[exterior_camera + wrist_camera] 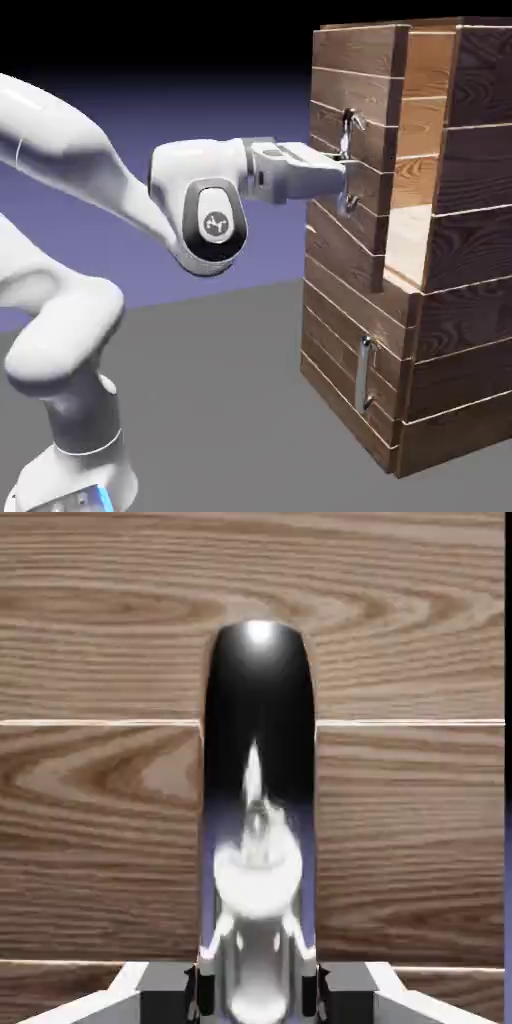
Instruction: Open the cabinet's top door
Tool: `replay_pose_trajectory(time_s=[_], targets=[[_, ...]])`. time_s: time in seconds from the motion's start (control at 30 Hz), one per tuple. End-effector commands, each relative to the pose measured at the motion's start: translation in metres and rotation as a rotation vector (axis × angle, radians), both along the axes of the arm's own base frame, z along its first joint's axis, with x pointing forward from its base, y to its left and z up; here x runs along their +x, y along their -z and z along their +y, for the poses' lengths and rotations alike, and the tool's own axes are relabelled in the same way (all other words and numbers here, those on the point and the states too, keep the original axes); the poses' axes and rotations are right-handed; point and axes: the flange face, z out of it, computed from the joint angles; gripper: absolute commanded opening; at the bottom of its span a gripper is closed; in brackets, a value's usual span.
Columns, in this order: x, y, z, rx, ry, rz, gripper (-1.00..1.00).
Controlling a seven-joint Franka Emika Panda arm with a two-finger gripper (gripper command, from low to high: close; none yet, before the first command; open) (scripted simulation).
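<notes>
exterior view: gripper [343, 172] is seen level, pointing toward the pic's right at the top door [350, 150] of the cabinet [440, 300]. jaws are clamped on the door's long silver handle [347, 160], roughly at mid-length; no visible gap left, so it's judged a firm grip. handle's long axis runs vertical, fingers cross it at about a right angle.

key relation: door is already swung partly out from the cabinet front, handle edge standing off, pale interior [410, 235] visible behind it. hinge side can't be made out for sure, prob the far edge. next pull is judged to need an arc back toward the robot, not a straight line, or the grip could be twisted off the bar.

hand view: handle [258, 812] fills the centre as a dark shiny bar, held between the two grey fingertips [165, 992] at the bottom edge, wood planks of the door [100, 812] close behind.

arm pose: forearm sloping down toward the wrist, elbow out of frame toward the pic's left, wrist straight in line w/ the handle. lower door [345, 370] and its short handle [365, 373] are untouched, well below.
</notes>
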Motion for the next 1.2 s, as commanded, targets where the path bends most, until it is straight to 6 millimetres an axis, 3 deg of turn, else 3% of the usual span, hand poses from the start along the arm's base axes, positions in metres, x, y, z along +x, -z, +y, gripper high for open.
replay_pose_trajectory(time_s=[0.0, 0.57, 1.17], targets=[[-0.005, 0.0, 0.004, 0.0, 0.021, 0.001, -1.0], [-0.074, 0.0, 0.082, 0.0, 0.343, 0.001, -1.0], [-0.117, 0.0, 0.188, 0.0, 0.699, 0.001, -1.0]])
